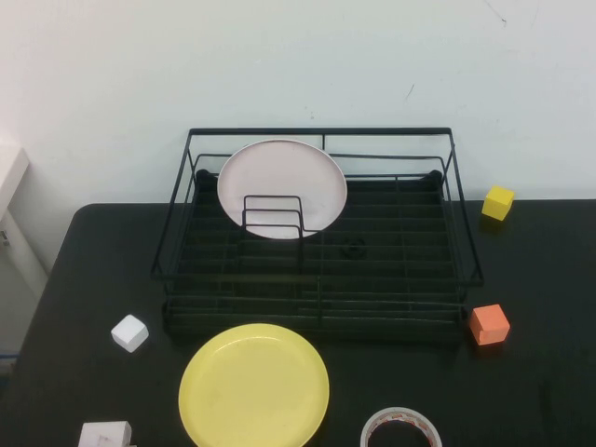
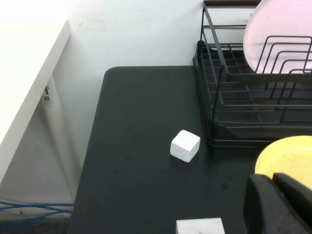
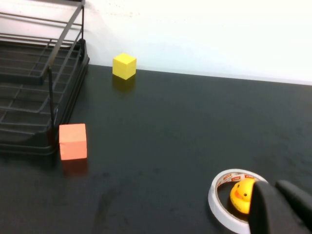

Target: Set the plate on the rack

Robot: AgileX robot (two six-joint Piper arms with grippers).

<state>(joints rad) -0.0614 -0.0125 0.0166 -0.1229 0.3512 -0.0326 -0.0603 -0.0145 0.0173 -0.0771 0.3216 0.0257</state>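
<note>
Plate [image 1: 254,386] lies flat on the table [image 1: 549,391] just in front of the rack [image 1: 317,223], unheld. My left gripper [image 2: 278,204] hangs well above the table, fingers together; my right gripper [image 3: 282,209], also closed, hangs near the tape roll [image 3: 229,195].

Lighting: bright, even, diffuse, from overhead. White wall [image 1: 298,65] slightly washed out; matte black table [image 1: 540,391] shows faint sheen only. Shadows: soft, short, beneath the orange cube [image 3: 73,141] and yellow cube [image 3: 124,66]. Focus: mild softness throughout; dark gripper fingers [image 2: 273,204] at the wrist views' lower edge blurred. Edge distortion: none evident.
</note>
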